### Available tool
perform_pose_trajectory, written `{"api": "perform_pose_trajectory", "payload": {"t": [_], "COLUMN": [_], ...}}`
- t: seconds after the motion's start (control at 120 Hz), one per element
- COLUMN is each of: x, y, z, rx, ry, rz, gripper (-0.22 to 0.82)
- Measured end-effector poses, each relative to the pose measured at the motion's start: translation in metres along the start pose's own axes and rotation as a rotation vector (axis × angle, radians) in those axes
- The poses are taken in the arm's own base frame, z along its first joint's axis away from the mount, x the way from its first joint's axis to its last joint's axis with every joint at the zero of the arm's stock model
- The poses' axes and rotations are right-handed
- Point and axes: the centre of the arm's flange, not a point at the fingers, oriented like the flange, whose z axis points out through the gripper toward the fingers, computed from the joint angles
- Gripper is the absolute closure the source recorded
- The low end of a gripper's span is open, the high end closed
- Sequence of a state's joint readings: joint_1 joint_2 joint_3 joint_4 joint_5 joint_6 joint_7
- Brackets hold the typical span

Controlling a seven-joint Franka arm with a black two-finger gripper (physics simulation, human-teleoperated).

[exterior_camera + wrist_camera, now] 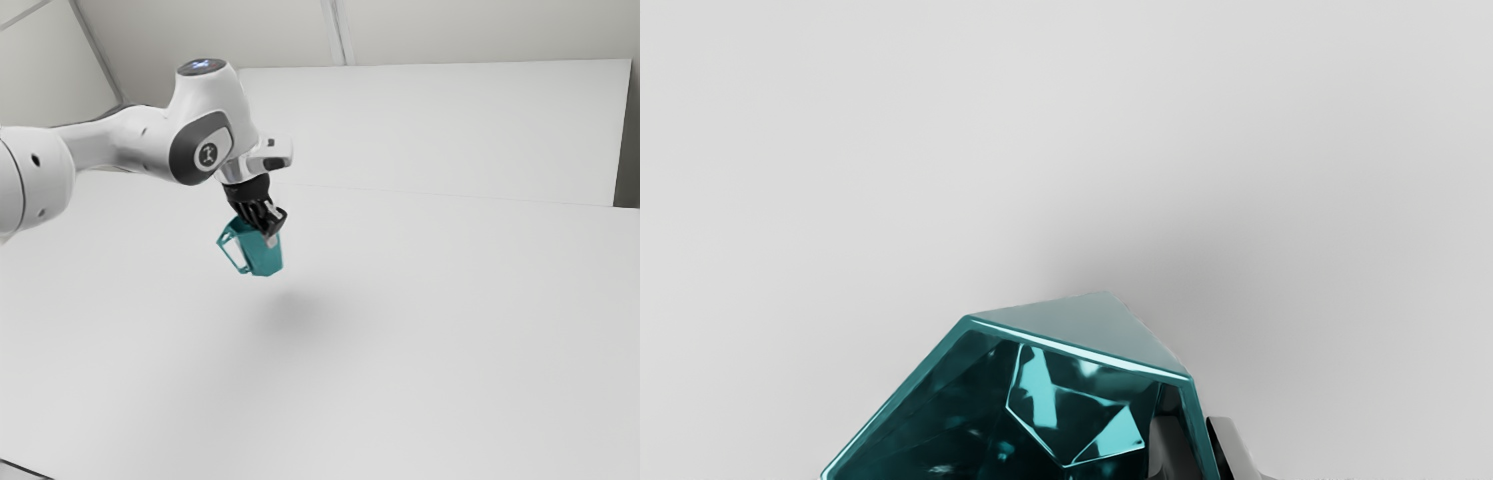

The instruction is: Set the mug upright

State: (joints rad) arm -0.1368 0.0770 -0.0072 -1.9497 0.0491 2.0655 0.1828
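Mug: glossy teal, faceted, angular-handled mug (262, 256), held above the broad, flat, smooth white worktop (420, 360) | Fingers: black fingers (266, 220) closed on its wall, one inside, one outside | Pose: tilted, mouth toward the hand, handle toward the exterior view's left | Shadow: soft, on the worktop below

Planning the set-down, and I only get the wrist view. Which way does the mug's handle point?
Observer: Toward the exterior view's left. The handle juts out from that side of the mug.

Operator: Copy. Mug on the table or in the air?

Observer: In the air. In the exterior view it hangs from the gripper, and its soft shadow falls on the table below, apart from it.
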Motion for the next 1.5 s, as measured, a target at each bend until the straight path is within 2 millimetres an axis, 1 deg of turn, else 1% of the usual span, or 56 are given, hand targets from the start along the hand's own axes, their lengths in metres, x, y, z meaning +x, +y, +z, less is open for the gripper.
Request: {"api": "perform_pose_trajectory", "payload": {"t": [0.1,0.217,0.417,0.542,0.65,0.783,0.833,0.917,0.967,1.033,1.1,1.183,1.233,1.333,1.417,1.5], "x": [-0.007,-0.011,-0.014,-0.013,-0.012,-0.012,-0.012,-0.011,-0.011,-0.011,-0.012,-0.013,-0.010,0.001,0.016,0.024], "y": [-0.006,-0.005,-0.001,-0.001,-0.001,0.000,0.000,0.000,0.000,-0.001,-0.001,-0.001,-0.002,-0.004,-0.010,-0.019], "z": [0.021,0.045,0.073,0.085,0.092,0.099,0.100,0.098,0.096,0.085,0.064,0.030,0.009,-0.034,-0.081,-0.111], "rx": [0.013,0.019,0.020,0.019,0.016,0.009,0.007,0.003,0.002,0.004,0.009,0.011,0.003,-0.018,-0.022,-0.021], "ry": [-0.013,-0.015,-0.013,-0.015,-0.016,-0.018,-0.018,-0.012,-0.006,0.012,0.045,0.096,0.120,0.152,0.182,0.184], "rz": [-0.016,-0.027,-0.048,-0.062,-0.074,-0.087,-0.091,-0.099,-0.103,-0.107,-0.112,-0.118,-0.128,-0.145,-0.149,-0.149], "gripper": [0.78,0.78,0.78,0.78,0.74,0.66,0.60,0.42,0.34,0.24,0.18,0.12,0.10,0.06,0.04,0.03]}}
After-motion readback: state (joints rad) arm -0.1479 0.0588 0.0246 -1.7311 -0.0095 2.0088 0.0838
